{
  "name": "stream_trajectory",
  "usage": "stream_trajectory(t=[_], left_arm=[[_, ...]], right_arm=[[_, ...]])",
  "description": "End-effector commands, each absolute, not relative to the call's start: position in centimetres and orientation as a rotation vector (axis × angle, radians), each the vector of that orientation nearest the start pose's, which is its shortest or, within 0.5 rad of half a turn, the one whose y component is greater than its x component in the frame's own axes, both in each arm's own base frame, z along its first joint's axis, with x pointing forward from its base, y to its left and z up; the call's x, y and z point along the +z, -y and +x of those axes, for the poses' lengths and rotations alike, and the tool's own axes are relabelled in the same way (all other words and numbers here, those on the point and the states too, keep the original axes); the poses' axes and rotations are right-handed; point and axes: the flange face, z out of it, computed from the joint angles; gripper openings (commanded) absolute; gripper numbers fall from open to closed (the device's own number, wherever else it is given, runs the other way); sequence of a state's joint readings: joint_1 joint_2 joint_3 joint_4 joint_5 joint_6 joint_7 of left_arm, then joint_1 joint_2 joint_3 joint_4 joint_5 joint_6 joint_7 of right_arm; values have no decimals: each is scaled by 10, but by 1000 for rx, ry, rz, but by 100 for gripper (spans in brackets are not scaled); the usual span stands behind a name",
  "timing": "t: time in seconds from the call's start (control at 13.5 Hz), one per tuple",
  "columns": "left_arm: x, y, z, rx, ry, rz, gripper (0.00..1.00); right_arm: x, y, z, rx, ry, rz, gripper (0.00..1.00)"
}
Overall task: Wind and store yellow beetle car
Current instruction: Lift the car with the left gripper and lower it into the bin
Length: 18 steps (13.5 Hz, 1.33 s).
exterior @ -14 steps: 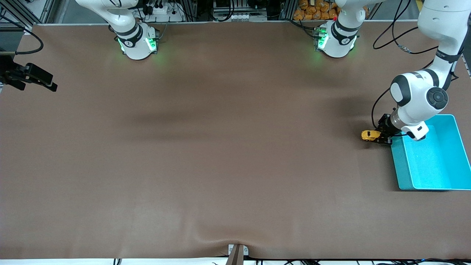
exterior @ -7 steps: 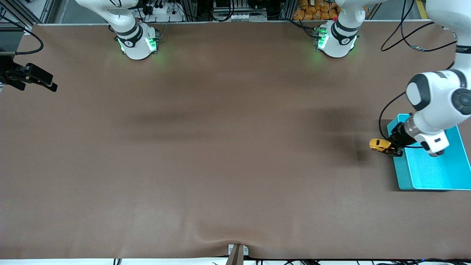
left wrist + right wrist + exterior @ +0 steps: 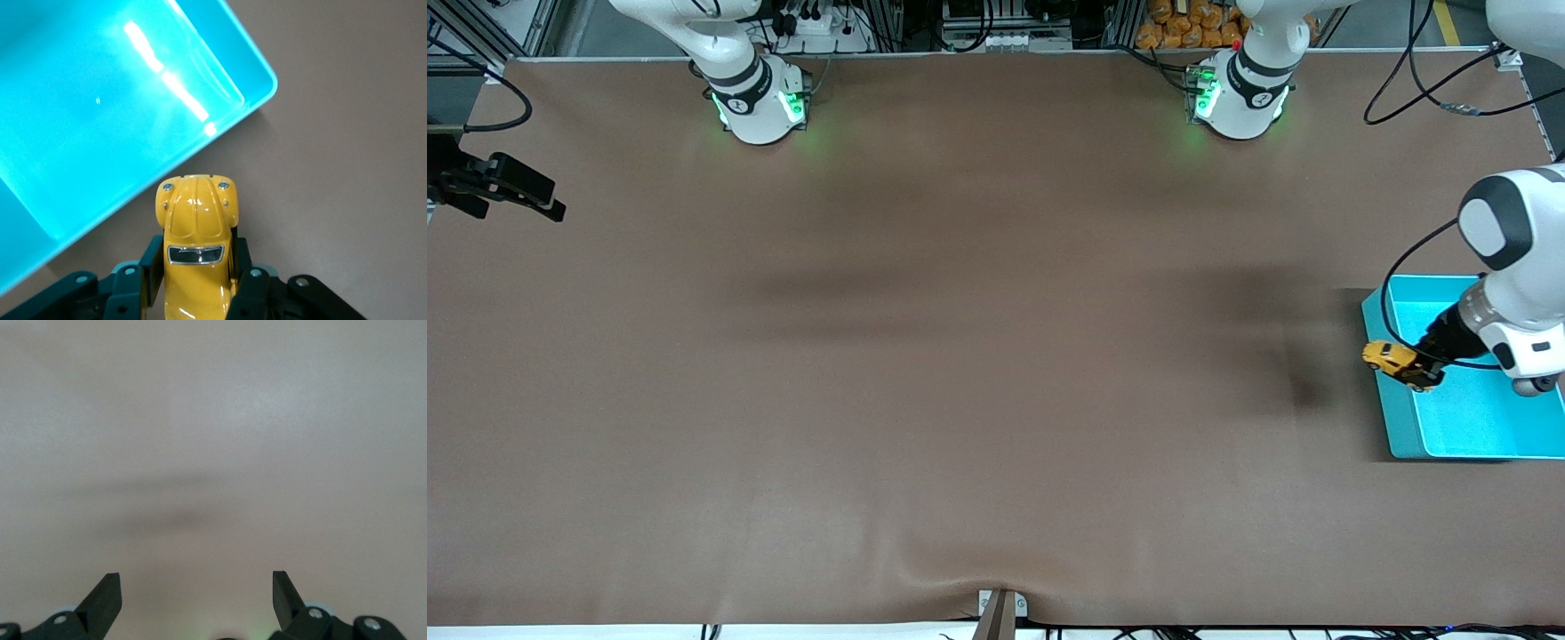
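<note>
The yellow beetle car point(image 3: 1392, 357) hangs in the air with my left gripper point(image 3: 1421, 373) shut on its sides. It is over the rim of the turquoise bin point(image 3: 1467, 418), on the bin's side toward the right arm's end. In the left wrist view the yellow beetle car point(image 3: 197, 227) sits between the fingers of the left gripper point(image 3: 197, 253), nose pointing away from the wrist, just outside the wall of the turquoise bin point(image 3: 100, 120). Nothing lies in the bin. My right gripper point(image 3: 197, 577) stands open over bare brown table with nothing between its fingers.
The brown table point(image 3: 960, 356) spreads wide between the two arm bases. A black device point(image 3: 503, 182) with a cable sticks in at the right arm's end. Black cables point(image 3: 1414, 98) hang near the back edge at the left arm's end.
My left gripper has lifted the car off the table beside the bin and carried it to the bin's rim. The right gripper has not moved.
</note>
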State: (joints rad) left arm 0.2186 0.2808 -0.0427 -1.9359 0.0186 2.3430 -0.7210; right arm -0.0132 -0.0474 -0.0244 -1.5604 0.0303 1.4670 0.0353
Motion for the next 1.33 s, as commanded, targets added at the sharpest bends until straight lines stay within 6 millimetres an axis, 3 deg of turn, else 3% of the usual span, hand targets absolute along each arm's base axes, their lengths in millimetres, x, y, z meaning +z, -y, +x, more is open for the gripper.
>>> stream_trajectory(t=[0.0,0.3,0.52,1.04,1.26], left_arm=[[351,-129,623,-186,1159,-2920,0],[329,-166,628,-154,889,-2989,0],[323,-192,631,-149,697,-2982,0],[295,-238,630,-87,222,-3044,0],[280,-264,627,-61,118,-3055,0]], right_arm=[[651,17,531,67,-122,-3108,100],[650,15,530,72,-117,-3108,100],[651,15,530,72,-117,-3108,100],[651,14,530,72,-115,-3108,100],[651,15,530,72,-117,-3108,100]])
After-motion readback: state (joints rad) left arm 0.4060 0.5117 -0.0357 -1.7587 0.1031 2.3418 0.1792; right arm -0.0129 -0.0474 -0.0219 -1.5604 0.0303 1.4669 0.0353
